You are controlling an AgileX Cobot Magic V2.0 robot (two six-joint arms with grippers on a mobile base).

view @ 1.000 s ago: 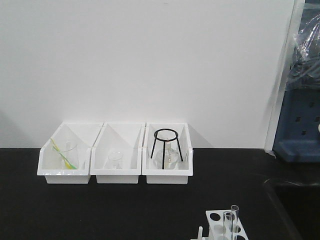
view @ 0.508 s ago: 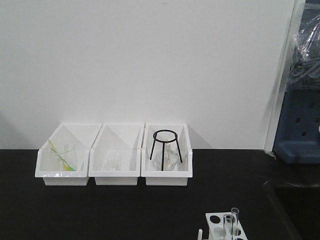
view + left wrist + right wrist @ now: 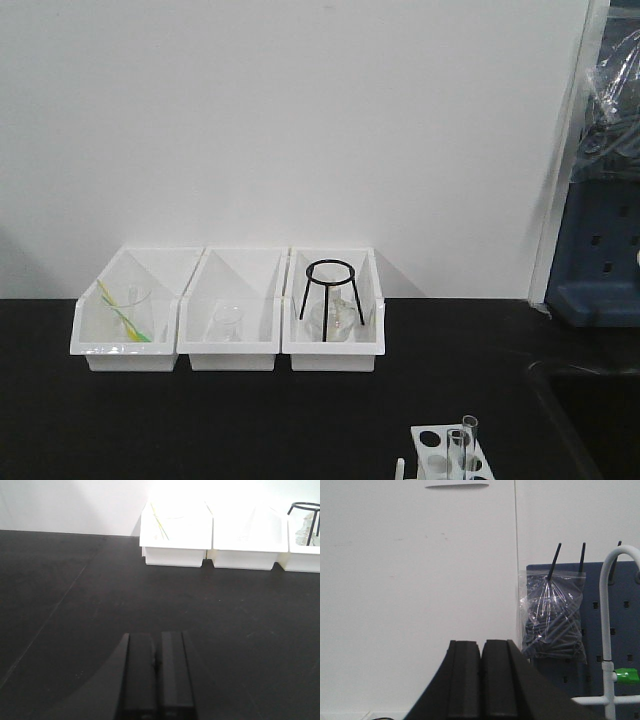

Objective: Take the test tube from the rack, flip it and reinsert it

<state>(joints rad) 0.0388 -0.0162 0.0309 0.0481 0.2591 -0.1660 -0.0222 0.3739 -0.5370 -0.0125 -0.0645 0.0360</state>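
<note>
Reaching has not begun: left gripper [image 3: 156,640] and right gripper [image 3: 481,645] both sit empty, fingers pressed together; the test tube [image 3: 468,438] stands upright in the rack [image 3: 436,440] at the black bench's [image 3: 250,420] near edge, right of centre; I'd open the fingers before descending squarely.

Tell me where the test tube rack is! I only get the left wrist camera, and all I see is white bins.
Observer: The rack is at the bottom edge of the front view, nearer than the bins and off to their right.
Operator: Is a tube in it?
Observer: Yes, at least one clear test tube stands upright in it.
Operator: Where's the other gripper?
Observer: The right gripper is shut with nothing in it, facing a white wall.
</note>
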